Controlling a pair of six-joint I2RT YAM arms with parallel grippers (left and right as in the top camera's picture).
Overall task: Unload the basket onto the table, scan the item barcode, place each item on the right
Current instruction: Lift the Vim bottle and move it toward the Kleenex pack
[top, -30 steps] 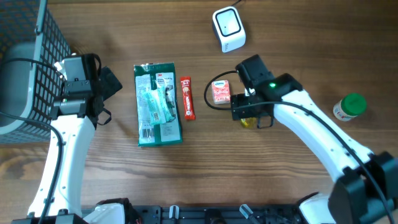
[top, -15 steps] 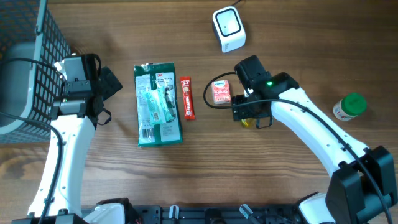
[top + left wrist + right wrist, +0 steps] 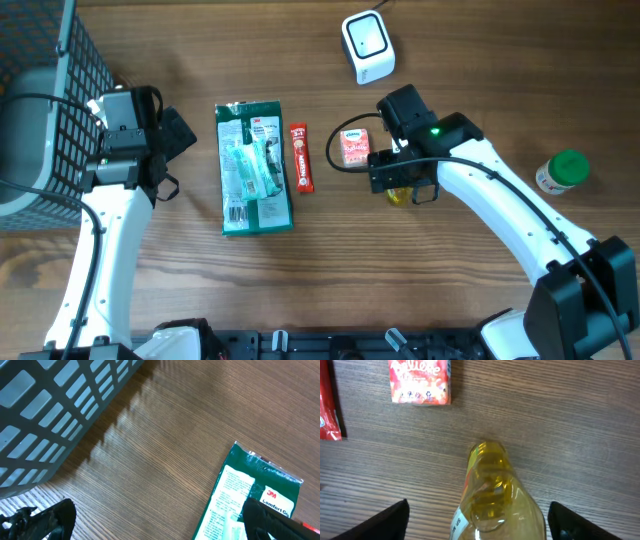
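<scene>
the yellow bottle [image 3: 490, 480] stands upright on the bench [image 3: 580, 430] directly between the spread, empty fingers of the right hand [image 3: 477, 509], its long axis pointing up toward the gripper; the left hand [image 3: 156, 510], also released, hangs well apart by the basket [image 3: 40, 60].

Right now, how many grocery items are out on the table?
5: a green pack, a red sachet beside it, a pink carton, a yellow bottle under the right gripper, a green-lidded jar far right. The basket may hide more.
</scene>
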